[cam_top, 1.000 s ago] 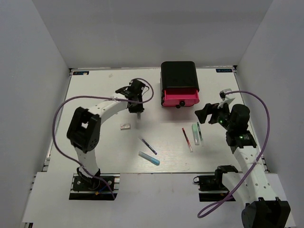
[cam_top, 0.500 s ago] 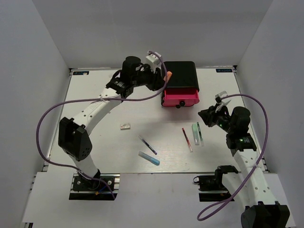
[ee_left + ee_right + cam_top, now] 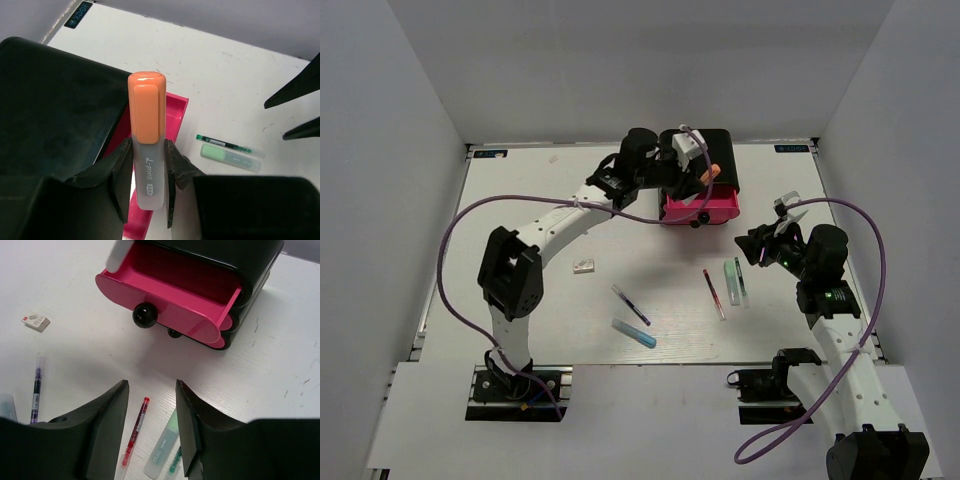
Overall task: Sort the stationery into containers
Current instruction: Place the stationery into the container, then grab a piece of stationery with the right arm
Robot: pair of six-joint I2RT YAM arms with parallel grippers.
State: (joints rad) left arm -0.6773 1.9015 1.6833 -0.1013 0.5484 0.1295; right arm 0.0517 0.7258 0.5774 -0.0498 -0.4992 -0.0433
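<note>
My left gripper is shut on the orange-capped white marker and holds it over the open top pink drawer of the black cabinet. My right gripper is open and empty, above the red pen and the pale green marker. A dark blue pen, a light blue marker and a whitish block lie on the table.
A thin green pen lies beside the pale green marker. The open drawer's black knob faces my right gripper; lower knobs sit beneath it. White walls enclose the table.
My left arm lifted from the table left of the cabinet and swung right, carrying the orange-capped marker over the open drawer. My right gripper has barely moved.
</note>
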